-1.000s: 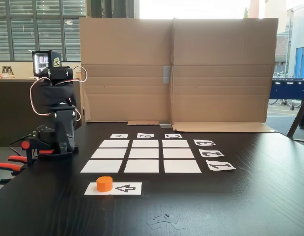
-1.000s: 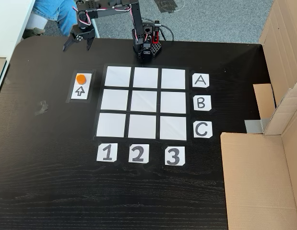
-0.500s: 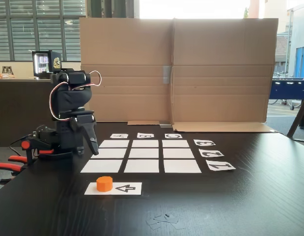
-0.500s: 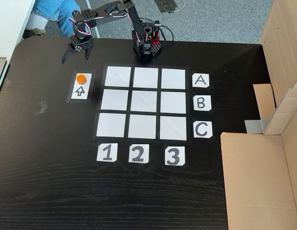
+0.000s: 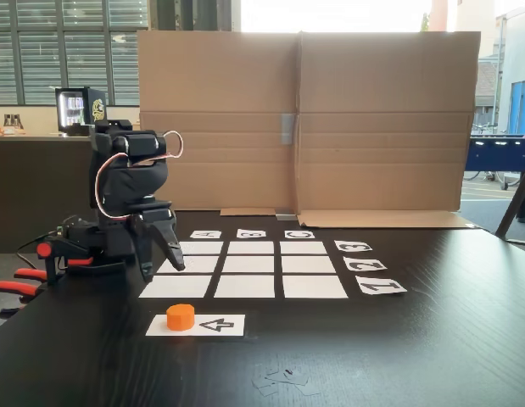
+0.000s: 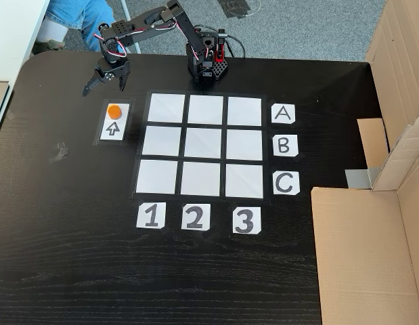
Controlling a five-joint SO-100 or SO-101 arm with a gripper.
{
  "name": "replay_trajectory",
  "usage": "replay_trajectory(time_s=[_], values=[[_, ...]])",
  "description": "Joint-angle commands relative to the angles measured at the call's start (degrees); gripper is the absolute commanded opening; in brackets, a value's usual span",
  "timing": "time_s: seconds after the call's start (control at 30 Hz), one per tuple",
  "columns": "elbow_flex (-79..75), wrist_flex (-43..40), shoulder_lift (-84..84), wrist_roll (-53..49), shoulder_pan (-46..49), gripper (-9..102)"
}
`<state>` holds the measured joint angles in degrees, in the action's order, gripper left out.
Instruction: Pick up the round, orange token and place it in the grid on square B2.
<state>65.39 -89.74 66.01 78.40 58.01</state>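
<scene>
One squat orange token (image 6: 114, 111), a smooth plastic cylinder, sits on the white arrow card (image 6: 114, 122) left of the paper grid (image 6: 205, 145). The gripper (image 6: 104, 85), fingers spread and empty, hangs near it over bare dark wood-grain table (image 6: 67, 230), square B2 (image 6: 205, 143) uncovered.

A dark wooden table (image 6: 74, 257) holds flat paper things — the grid (image 6: 204, 145) of nine white squares, letter cards (image 6: 283, 146), number cards (image 6: 195, 217) and an arrow card (image 6: 114, 122) — plus the arm's base (image 6: 207, 66).
</scene>
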Motion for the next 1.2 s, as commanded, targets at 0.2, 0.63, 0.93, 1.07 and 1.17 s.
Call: replay_trajectory(time_s=[0.2,0.63,0.93,1.07,1.17], values=[[-2.37,-0.18,-0.18,0.26,-1.58,85],[-5.80,0.09,-5.71,1.49,-4.57,85],[-9.76,0.44,-10.55,2.02,-5.27,83],[-11.34,0.62,-12.04,2.11,-5.45,82],[-11.87,0.62,-13.18,2.29,-5.63,82]])
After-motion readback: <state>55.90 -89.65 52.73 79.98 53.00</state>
